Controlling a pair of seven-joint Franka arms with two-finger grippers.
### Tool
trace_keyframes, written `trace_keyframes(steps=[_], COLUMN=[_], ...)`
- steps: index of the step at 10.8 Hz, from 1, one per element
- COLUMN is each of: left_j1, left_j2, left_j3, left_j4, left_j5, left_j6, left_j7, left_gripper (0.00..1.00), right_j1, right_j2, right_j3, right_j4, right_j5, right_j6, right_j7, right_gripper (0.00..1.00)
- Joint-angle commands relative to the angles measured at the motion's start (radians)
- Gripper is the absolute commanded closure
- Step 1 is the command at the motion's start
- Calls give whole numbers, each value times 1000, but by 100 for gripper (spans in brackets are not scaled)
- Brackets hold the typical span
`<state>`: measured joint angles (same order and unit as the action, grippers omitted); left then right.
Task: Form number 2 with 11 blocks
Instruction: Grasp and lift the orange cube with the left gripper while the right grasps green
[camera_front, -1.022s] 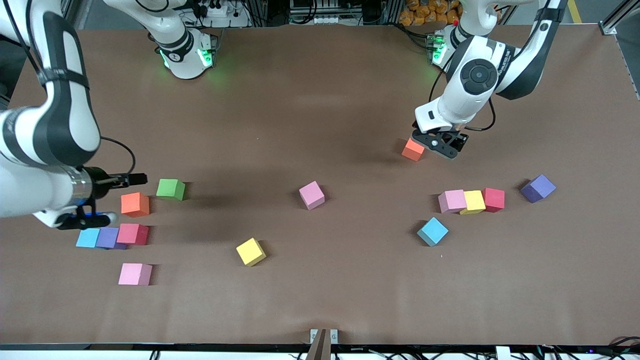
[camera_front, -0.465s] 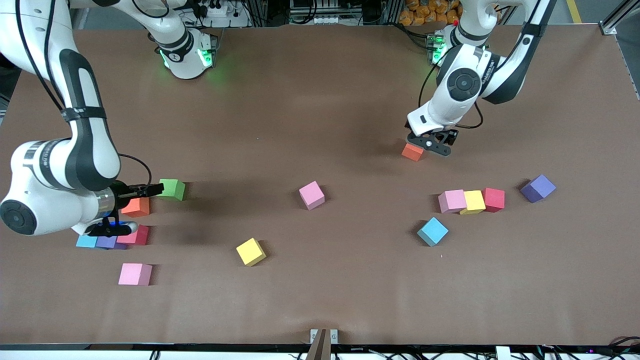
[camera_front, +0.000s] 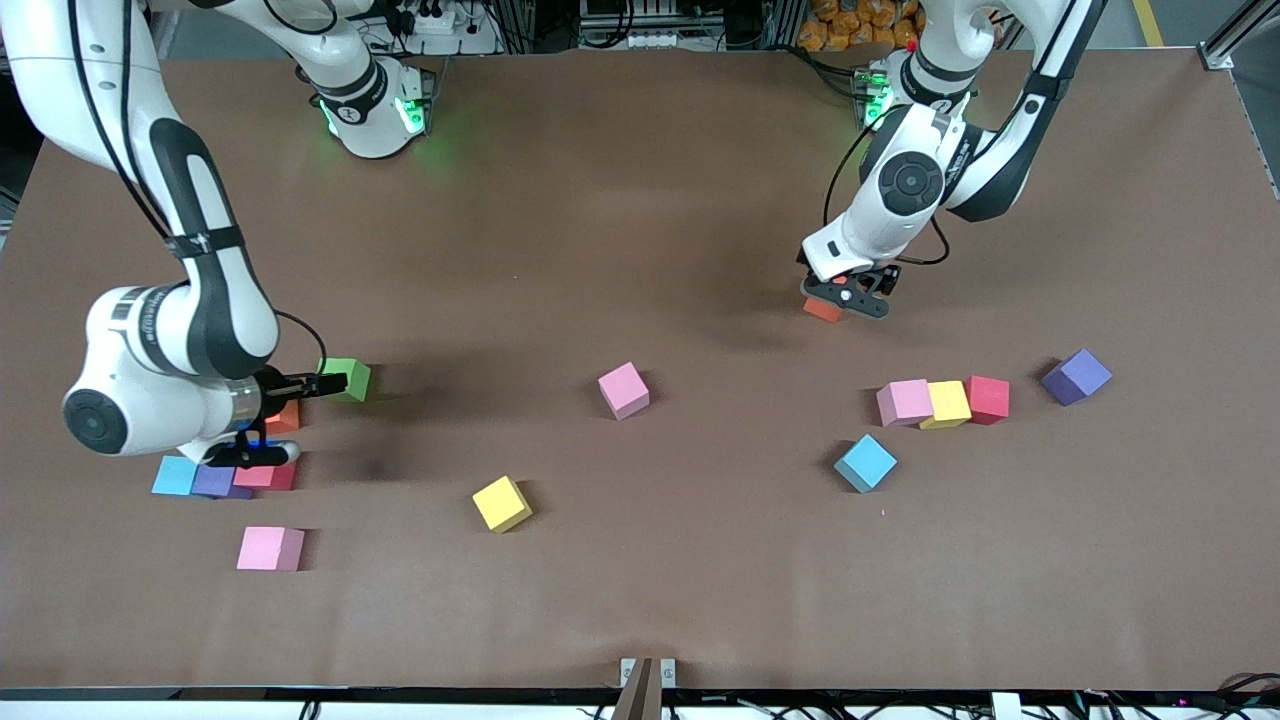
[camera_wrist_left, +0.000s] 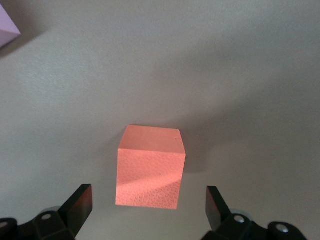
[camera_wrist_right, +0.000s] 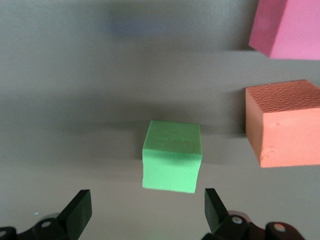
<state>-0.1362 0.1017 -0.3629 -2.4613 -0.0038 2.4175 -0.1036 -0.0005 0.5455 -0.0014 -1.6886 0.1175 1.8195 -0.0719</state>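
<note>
I see my left gripper (camera_front: 845, 297) over an orange block (camera_wrist_left: 150, 167) near the left arm's base — jaws spread wide, gripping nothing. My right gripper (camera_front: 318, 385) hangs wide too, by the green block (camera_wrist_right: 172, 162); blocks lie scattered — no number 2 formed.

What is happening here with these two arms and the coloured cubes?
Both arms are reaching for foam blocks scattered on the brown table. The left claw is open over an orange block, which lies below its fingers but is not gripped. The right claw is open and lined up with the green block, beside another orange block. No digit is formed yet; only a pink, yellow and red row and a blue, purple and red row sit together.
</note>
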Motion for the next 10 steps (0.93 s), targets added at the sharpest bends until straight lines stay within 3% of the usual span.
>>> trace_keyframes(steps=[1, 10], left_j1=[-8, -13], left_j2=[12, 90], left_j3=[-1, 2], left_j4=[-37, -42], left_j5=[-8, 33], left_j6=[64, 163], left_j7=[-19, -18], left_gripper=[0, 0], right_j1=[-12, -27], right_j2=[-44, -18], right_j3=[1, 1], right_j4=[-114, -212], right_j5=[2, 11], right_j6=[98, 205], right_j7=[-45, -43], right_gripper=[0, 0])
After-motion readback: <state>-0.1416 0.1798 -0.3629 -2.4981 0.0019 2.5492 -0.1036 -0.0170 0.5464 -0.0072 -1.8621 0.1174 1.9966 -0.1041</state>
